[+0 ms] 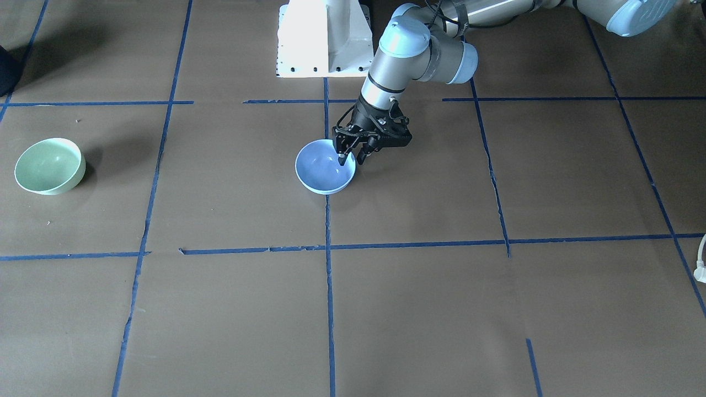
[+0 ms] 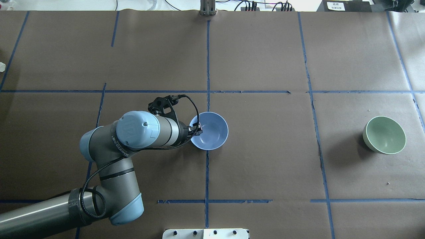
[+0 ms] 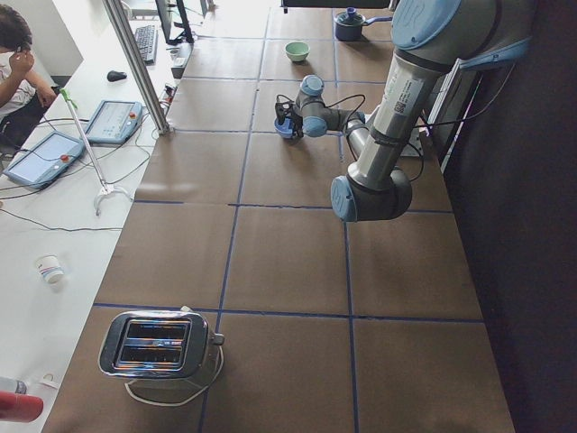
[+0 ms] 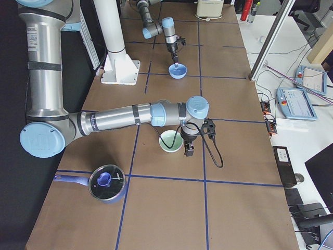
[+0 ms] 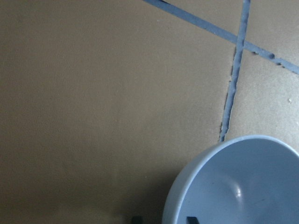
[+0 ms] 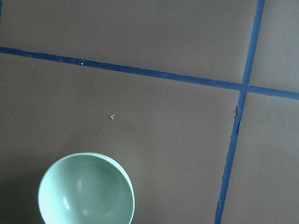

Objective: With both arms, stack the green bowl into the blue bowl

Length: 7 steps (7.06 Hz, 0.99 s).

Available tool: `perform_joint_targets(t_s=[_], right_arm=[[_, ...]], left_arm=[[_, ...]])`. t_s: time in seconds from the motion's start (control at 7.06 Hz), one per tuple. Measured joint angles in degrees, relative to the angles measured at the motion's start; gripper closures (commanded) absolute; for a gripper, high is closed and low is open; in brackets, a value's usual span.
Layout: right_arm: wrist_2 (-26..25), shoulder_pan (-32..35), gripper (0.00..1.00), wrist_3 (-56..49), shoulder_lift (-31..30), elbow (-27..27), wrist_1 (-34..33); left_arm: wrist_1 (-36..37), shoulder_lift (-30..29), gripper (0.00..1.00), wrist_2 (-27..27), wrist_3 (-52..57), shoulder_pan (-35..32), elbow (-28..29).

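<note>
The blue bowl [image 1: 324,166] stands upright near the table's middle and also shows in the overhead view [image 2: 210,130]. My left gripper [image 1: 351,159] is at its rim on the left side. The jaws are open, one finger inside the bowl and one outside. In the left wrist view the rim of the bowl [image 5: 243,182] runs between two fingertips [image 5: 189,218]. The green bowl [image 1: 49,165] stands upright far to my right [image 2: 384,135]. My right gripper [image 4: 188,150] shows clearly only in the exterior right view, beside the green bowl [image 4: 170,140]. I cannot tell whether it is open or shut.
The white pedestal [image 1: 322,38] stands at the table's robot side. A lidded pot [image 4: 106,185] sits at the right end of the table beyond the green bowl. A toaster [image 3: 158,345] sits at the left end. Blue tape lines cross the brown table cover.
</note>
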Motion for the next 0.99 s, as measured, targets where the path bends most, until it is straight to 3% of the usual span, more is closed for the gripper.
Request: perform_joint_targets(t_s=[0.28,0.71,0.85,0.99], right_arm=[[-0.1,-3.5,0.0,6.6,-2.0,-0.9,9.2],[-0.5,-10.8,0.01,31.9,-5.7,-12.9,43.3],[-0.5,-12.5,0.02,38.4,-6.0,-16.8,52.6],[-0.4,-13.8,0.11,41.2,-6.1,-19.0,56.9]], left_arm=[[0.1,2.5,0.0,0.1,-0.7,-2.0,-8.3],[0.1,6.3,0.0,-0.2,-1.6,-4.1,-13.0],[0.1,6.7,0.0,-0.2,-1.7,-4.1,-13.3],[0.1,6.9,0.0,-0.2,-1.7,-4.2,-13.4]])
